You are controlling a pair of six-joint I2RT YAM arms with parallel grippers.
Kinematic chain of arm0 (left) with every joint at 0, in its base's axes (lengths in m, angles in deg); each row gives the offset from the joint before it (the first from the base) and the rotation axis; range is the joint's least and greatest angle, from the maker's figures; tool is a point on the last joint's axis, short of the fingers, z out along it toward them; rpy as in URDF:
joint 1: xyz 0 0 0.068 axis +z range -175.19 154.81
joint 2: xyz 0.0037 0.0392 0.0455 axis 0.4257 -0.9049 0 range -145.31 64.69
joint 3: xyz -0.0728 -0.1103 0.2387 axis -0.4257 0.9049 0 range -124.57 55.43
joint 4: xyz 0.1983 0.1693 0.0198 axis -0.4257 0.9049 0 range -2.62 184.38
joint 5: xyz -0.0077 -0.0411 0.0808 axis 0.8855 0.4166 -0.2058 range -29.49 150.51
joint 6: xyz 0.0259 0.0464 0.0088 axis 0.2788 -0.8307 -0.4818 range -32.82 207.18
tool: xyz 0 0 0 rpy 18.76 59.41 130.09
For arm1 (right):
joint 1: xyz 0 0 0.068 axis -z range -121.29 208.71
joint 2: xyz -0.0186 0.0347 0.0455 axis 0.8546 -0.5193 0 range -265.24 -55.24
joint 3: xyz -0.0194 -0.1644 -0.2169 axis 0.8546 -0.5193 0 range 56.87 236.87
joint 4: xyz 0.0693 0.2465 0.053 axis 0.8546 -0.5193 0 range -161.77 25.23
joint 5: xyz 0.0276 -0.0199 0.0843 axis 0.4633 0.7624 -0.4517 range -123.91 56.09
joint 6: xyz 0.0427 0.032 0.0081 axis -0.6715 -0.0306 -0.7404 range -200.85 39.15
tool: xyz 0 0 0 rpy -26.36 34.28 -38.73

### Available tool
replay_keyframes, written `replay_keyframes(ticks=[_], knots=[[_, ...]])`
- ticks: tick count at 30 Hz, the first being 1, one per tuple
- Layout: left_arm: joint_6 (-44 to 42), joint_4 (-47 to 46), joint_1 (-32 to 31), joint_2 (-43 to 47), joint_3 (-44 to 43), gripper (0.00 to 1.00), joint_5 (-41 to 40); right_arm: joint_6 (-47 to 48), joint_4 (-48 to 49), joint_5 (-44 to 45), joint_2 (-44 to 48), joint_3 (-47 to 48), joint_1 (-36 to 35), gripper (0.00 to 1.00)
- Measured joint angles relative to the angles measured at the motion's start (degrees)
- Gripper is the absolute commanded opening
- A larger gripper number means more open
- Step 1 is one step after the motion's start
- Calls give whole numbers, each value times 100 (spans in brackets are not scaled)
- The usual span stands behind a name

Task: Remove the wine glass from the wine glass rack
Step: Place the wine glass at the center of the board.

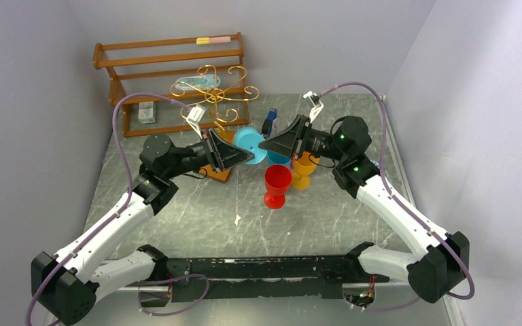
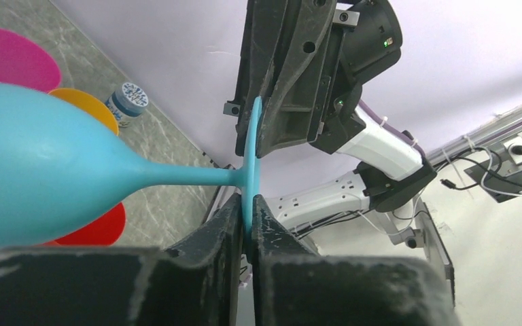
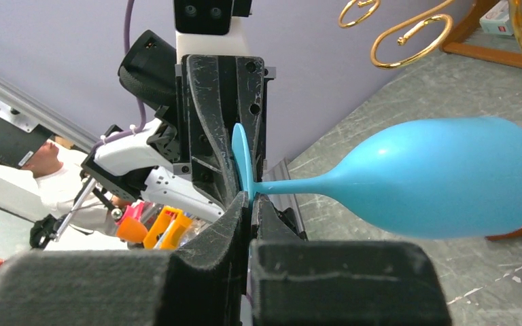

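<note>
A light blue wine glass (image 1: 247, 140) hangs upside down between my two grippers, clear of the gold wire wine glass rack (image 1: 212, 88). Its bowl (image 3: 448, 176) points down toward the table. My left gripper (image 2: 248, 204) is shut on the edge of the glass's round foot. From the opposite side, my right gripper (image 3: 251, 197) is shut on the same foot disc. In the top view the two grippers (image 1: 253, 157) (image 1: 261, 145) meet tip to tip just right of the rack's wooden base (image 1: 221, 173).
A red glass (image 1: 277, 185) and an orange glass (image 1: 304, 168) stand upright on the marble table just right of the grippers. A magenta glass (image 2: 17, 58) and a small bottle (image 2: 128, 102) are nearby. A brown slatted shelf (image 1: 170, 61) stands at the back left.
</note>
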Motion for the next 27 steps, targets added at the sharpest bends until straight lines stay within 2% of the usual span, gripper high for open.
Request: replay_keyframes(ticks=[1, 4, 6, 13, 16, 22, 27], knots=[[28, -31, 0, -2, 2, 6, 4, -9, 22, -13, 2, 0, 0, 2], [68, -63, 0, -13, 2, 5, 9, -9, 68, -35, 13, 0, 0, 2], [81, -98, 0, -28, 4, 5, 13, -9, 76, -55, 17, 0, 2, 8], [-190, -111, 0, -2, 2, 5, 168, 90, -61, -48, 31, 2, -9, 47], [-903, 337, 0, 79, -94, 5, 369, 267, -413, 9, 46, 68, -20, 56], [-2623, 1462, -11, 507, -212, 5, 623, 1029, -1333, 549, 282, 455, -35, 60], [-3790, 1572, -33, 1440, 280, 5, 817, 1565, -1596, 1464, 691, 516, -24, 61]])
